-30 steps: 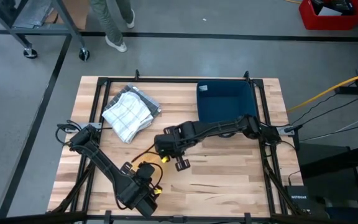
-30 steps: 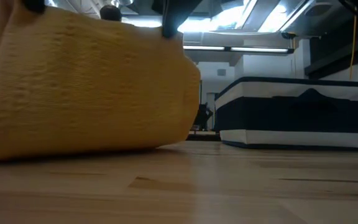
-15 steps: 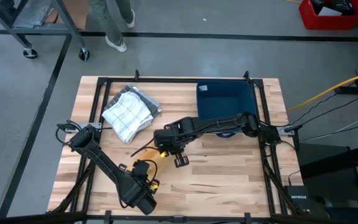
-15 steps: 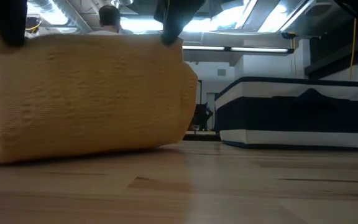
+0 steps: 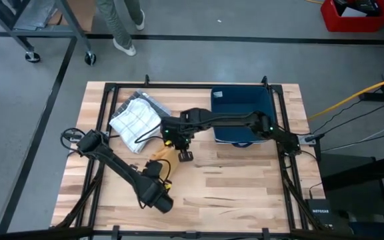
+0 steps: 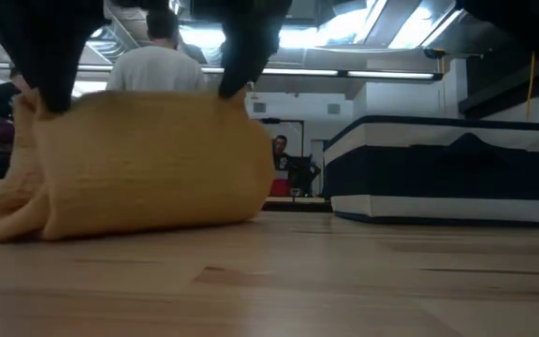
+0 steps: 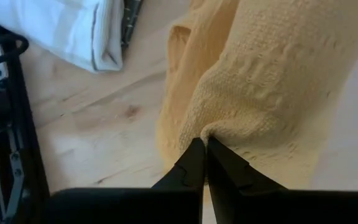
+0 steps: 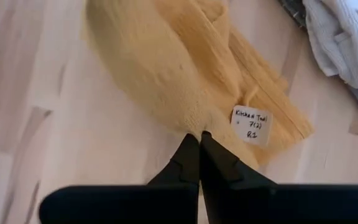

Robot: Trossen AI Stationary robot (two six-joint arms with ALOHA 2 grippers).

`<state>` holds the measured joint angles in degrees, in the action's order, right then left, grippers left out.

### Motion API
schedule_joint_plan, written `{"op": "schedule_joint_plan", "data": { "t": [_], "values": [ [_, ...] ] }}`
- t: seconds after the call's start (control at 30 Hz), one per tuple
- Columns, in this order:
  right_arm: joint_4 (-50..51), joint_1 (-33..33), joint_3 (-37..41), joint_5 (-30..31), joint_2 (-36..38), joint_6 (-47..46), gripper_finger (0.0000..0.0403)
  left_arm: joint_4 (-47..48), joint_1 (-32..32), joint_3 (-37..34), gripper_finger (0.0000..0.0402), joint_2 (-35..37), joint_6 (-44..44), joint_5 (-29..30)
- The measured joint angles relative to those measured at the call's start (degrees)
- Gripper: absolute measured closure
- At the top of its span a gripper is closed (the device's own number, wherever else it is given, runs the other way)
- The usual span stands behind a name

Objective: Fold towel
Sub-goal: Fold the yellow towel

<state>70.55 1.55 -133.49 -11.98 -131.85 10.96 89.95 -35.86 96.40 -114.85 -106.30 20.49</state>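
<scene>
A yellow towel [image 5: 161, 154] hangs between my two grippers left of the table's middle. In the low view the towel [image 6: 148, 168] drapes down from both of them, and its lower edge [image 6: 110, 229] lies on the wood, bunched at its left end. My left gripper [image 7: 204, 142] is shut on the towel [image 7: 272, 81] at its near-left side [image 6: 52, 103]. My right gripper [image 8: 199, 134] is shut on the towel [image 8: 160, 56] beside a white label [image 8: 251, 124], at its right side [image 6: 230, 92]. My left gripper pinches the towel's upper edge [image 7: 219, 127] between its two fingertips, coming from above; the cloth puckers at the pinch. The towel hangs below it with its lower part on the table. My right gripper pinches the towel's upper edge [image 8: 194, 121] close to the label, from above, pointing down. The cloth hangs slack below the fingers, and its bottom rests on the table.
A white checked cloth pile [image 5: 137, 120] lies just beyond the towel toward the far-left corner. A dark blue bin [image 5: 242, 110] stands at the far right. People stand in the room behind the table [image 6: 152, 65]. Bare wood stretches along the near half [image 5: 245, 193].
Both grippers have moved toward the table's far edge and slightly left, staying shut and carrying the towel's top edge with them. The towel has been dragged away from the near edge and sits lower, its bottom trailing and bunching on the wood.
</scene>
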Motion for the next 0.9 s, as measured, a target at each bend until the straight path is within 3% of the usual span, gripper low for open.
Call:
{"op": "schedule_joint_plan", "data": {
  "t": [0.23,0.53,0.9],
  "values": [
    [-4.3,-1.8,0.0,0.7,-4.2,1.6,0.0396,0.0,1.4,-3.3,0.0401,0.0,-0.2,-6.2],
    [-9.6,-2.8,0.0,5.6,-6.1,7.5,0.0386,-0.7,1.5,-6.2,0.0397,0.0,0.3,-7.1],
    [-11.7,-2.8,0.0,9.9,-6.3,9.0,0.0384,-2.5,1.5,-10.7,0.0292,0.0,3.9,-9.0]
  ]
}}
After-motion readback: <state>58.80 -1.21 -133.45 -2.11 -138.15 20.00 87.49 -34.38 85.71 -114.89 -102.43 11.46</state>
